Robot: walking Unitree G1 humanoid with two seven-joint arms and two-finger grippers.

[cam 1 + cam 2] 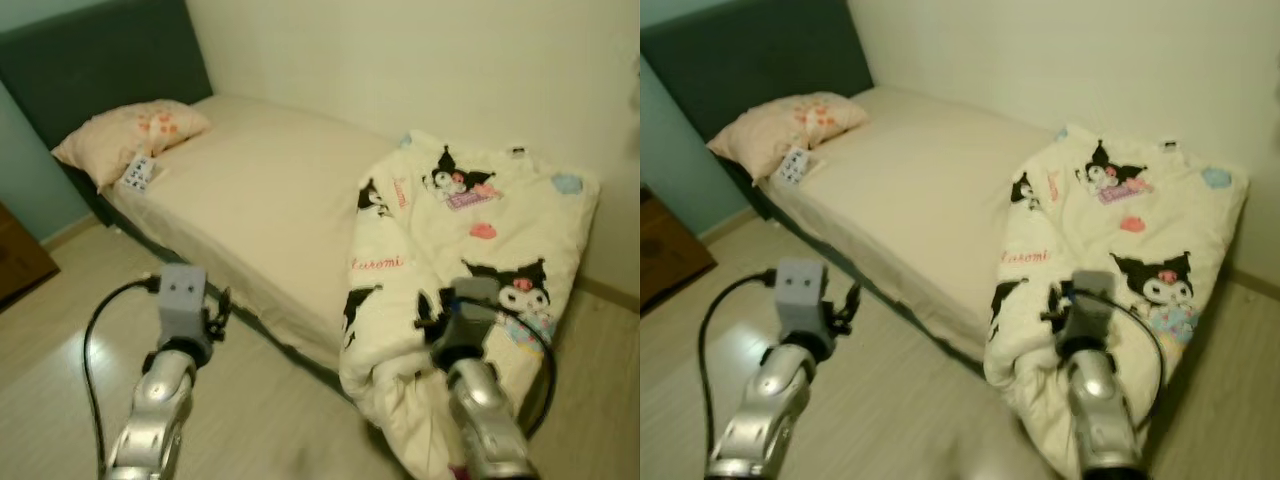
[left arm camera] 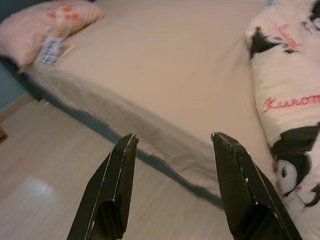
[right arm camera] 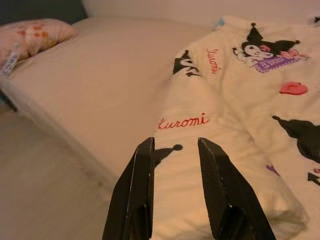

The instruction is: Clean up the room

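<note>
- Your left gripper, fingers spread, has open wood floor below and the bed edge ahead at 12 o'clock.
- Bare mattress stretches toward 11 o'clock, up to a pink pillow.
- Your right gripper faces a bunched cartoon-print comforter at 12 to 2 o'clock, spilling over the bed's edge.
- A wall closes off the far side.
</note>
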